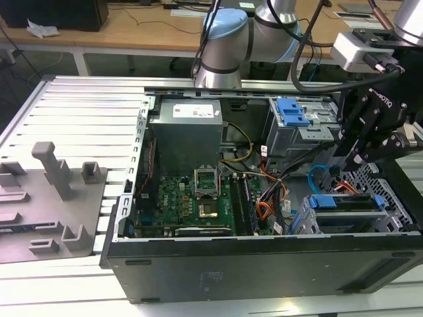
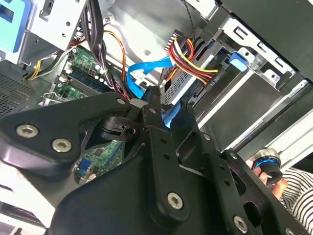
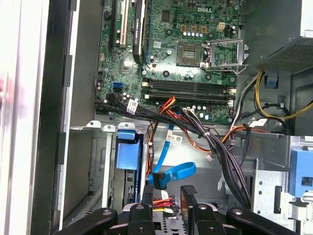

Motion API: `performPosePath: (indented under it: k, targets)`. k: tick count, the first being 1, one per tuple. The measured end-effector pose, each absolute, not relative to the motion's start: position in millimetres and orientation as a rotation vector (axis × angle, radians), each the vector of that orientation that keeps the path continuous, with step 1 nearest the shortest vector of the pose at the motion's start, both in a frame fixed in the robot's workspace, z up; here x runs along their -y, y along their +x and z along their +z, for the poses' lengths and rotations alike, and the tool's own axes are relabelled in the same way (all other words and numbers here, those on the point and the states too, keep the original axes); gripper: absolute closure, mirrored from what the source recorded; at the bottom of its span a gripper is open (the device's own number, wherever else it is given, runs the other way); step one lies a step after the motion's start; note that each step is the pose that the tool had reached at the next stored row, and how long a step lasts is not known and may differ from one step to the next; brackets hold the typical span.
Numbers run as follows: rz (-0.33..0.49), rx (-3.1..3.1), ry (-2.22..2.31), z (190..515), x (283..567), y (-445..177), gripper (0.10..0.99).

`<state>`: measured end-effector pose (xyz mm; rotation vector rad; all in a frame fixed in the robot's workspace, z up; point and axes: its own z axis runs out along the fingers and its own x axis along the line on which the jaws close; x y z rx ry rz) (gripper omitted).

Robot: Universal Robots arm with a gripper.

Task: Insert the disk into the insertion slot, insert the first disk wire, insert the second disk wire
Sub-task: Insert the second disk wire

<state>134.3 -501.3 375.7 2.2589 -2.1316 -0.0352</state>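
Since the bench (image 1: 79, 112) carries the computer case (image 1: 264, 264) lying open, I place everything against the insertion slot (image 1: 391, 188). The motherboard (image 3: 190, 58) lies beside the insertion slot, deeper in the case. The disk (image 1: 345, 202) is seated in the insertion slot with its blue carrier edge showing, so the step in hand reads as the second wire. The end effector (image 2: 171, 115) hangs just over the insertion slot. In the second wrist view blue ribbon lies beyond its part-open jaws, so I take it as not yet clamped on the second disk wire (image 3: 181, 171). The orange, yellow and black wire bundle (image 2: 193, 61) runs to the insertion slot and crowds that corner. The small dark connector (image 3: 159, 180) sits near the insertion slot, apparently unplugged. Judgement: keep the connector square to the disk's socket (hidden here), lead the slack loop clear of the bundle, and press slowly. The flat ribbon will likely flex, so misalignment is the main risk.
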Motion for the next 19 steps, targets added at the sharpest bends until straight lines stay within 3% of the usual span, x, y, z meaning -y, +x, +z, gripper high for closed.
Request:
performPosePath:
  k: [17, 19]
  targets:
    - [0.002, 2.116, 2.241, 364, 501, 124, 0.725]
    - [0.002, 2.116, 2.241, 364, 501, 124, 0.808]
